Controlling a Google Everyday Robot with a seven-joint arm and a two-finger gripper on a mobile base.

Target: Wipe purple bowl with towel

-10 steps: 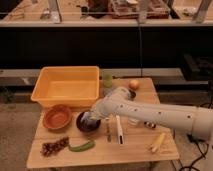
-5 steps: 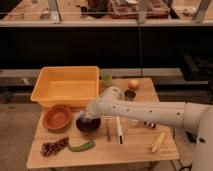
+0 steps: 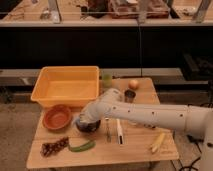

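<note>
Firstly, at the front edge of the tabletop (image 3: 130, 150), nearer the camera than the claw, lie a green pod (image 3: 81, 146) and a dark red-brown cluster (image 3: 54, 147). A pale yellow item (image 3: 158, 142) lies well off on the arm's side. None touches the work. They are judged to be spare items, lying out of the wiping path.

Next, just beside the claw on the arm's side, a fork (image 3: 107, 131) and a white utensil (image 3: 119, 133) lie flat, apart from the bowl.

The claw (image 3: 85, 120) sits low over the purple bowl (image 3: 90, 125), at or inside its rim. The white arm (image 3: 150, 116) reaches in from the right of the view. The bowl stands upright on the tabletop directly beneath the claw. That low placement is judged to suit pressing cloth onto the bowl's surface.

How far the claw is open cannot be told, as its end merges with the dark bowl. The towel cannot be made out apart from the claw. A pale patch at the bowl's rim may be it, unconfirmed.

An orange-brown bowl (image 3: 57, 117) stands close on the claw's far side from the arm. It does not touch the purple bowl.

Beyond the claw stand a metal cup (image 3: 129, 95), a round orange fruit (image 3: 133, 84) and a green cup (image 3: 106, 80). The yellow tub (image 3: 65, 100) stands close behind the purple bowl.
</note>
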